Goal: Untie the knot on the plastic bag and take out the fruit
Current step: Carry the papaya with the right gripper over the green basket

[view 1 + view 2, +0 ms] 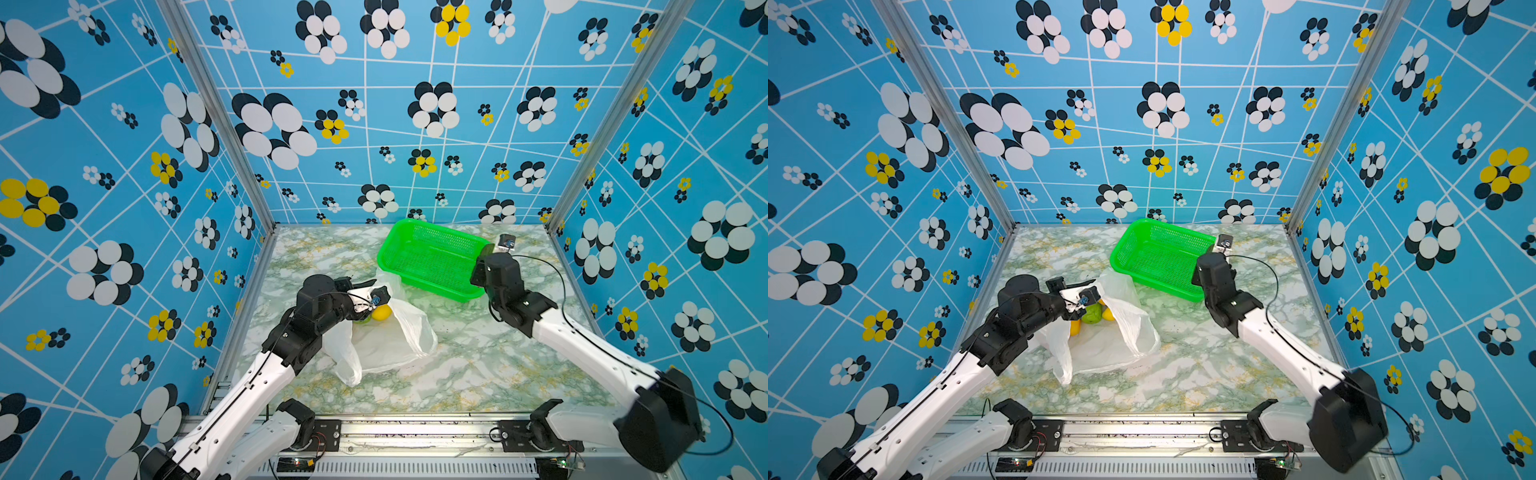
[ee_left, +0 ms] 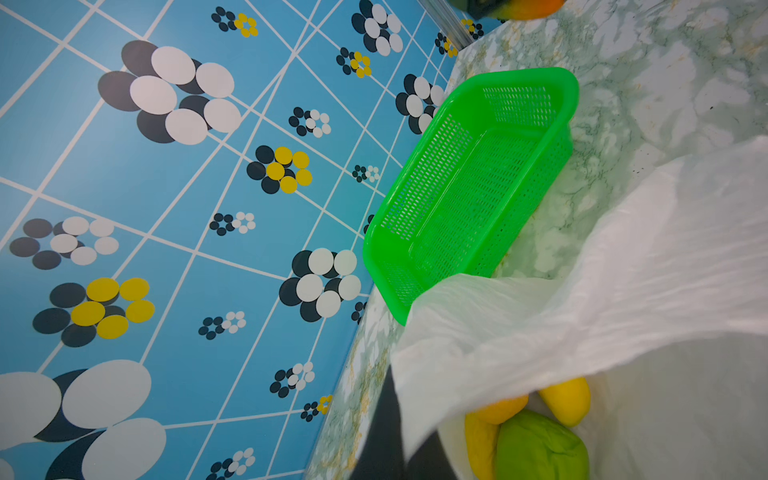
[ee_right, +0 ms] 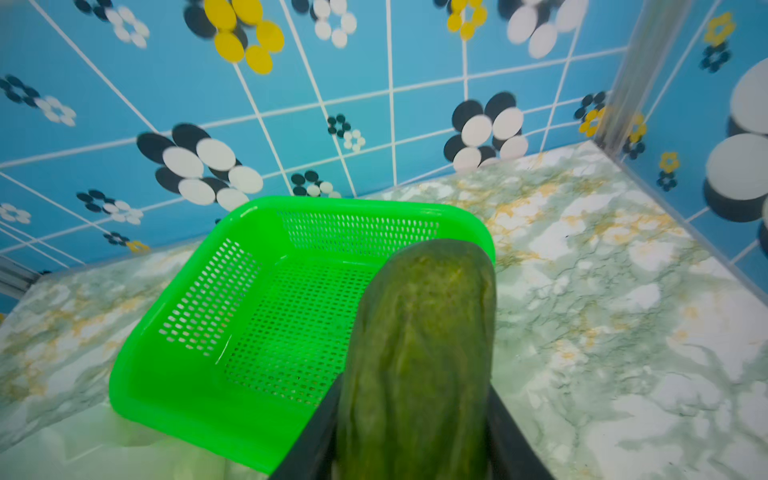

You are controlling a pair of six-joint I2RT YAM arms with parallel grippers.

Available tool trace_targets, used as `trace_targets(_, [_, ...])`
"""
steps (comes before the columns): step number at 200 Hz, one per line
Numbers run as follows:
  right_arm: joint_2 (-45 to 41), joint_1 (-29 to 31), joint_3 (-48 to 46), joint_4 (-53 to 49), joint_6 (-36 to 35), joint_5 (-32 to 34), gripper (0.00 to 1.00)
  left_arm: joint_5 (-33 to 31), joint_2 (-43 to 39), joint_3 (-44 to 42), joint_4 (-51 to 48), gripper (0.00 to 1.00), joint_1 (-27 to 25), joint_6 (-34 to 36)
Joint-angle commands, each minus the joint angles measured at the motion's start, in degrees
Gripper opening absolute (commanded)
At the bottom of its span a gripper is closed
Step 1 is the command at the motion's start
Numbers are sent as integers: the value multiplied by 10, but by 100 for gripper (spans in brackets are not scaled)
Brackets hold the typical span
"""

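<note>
Between the right gripper's [image 3: 409, 455] jaws: 1 green fruit [image 3: 419, 340], clamped, long axis running straight ahead of the fingers. Its far tip overlaps the nearest rim corner of the green basket [image 3: 199, 299]; the basket floor lies ahead and toward the left arm's side, so release looks premature. Remaining fruit [image 1: 1093, 315], at least 3, lies in the open plastic bag [image 1: 1100, 353] just under the left gripper [image 1: 1075, 311], which appears pinched shut on the bag's rim.

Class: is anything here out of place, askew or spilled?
The green basket sits askew to the table's edges; in the left wrist view the plastic bag's rim covers one corner. Nothing spilled: fruit lies inside the bag.
</note>
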Motion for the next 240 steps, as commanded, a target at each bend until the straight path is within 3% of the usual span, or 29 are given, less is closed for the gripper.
trace_targets(1, [74, -12, 60, -73, -5, -74, 0, 20, -24, -8, 12, 0, 3, 9])
trace_targets(37, [199, -60, 146, -138, 2, -146, 0, 17, -28, -10, 12, 0, 3, 12])
trace_targets(70, [269, -86, 198, -210, 34, -145, 0, 30, -25, -5, 10, 0, 14, 5])
trace_targets(104, [253, -88, 177, -231, 54, -101, 0, 28, -38, -11, 23, 0, 16, 2])
trace_targets(170, [208, -88, 119, -237, 85, -19, 10, 36, -46, -15, 27, 0, 20, -4])
trace_targets(194, [211, -88, 123, -224, 71, -47, 23, 36, -38, -7, 14, 0, 21, -2])
trace_targets(240, [254, -88, 147, -236, 65, -72, 34, 39, -42, -12, 20, 0, 20, 1])
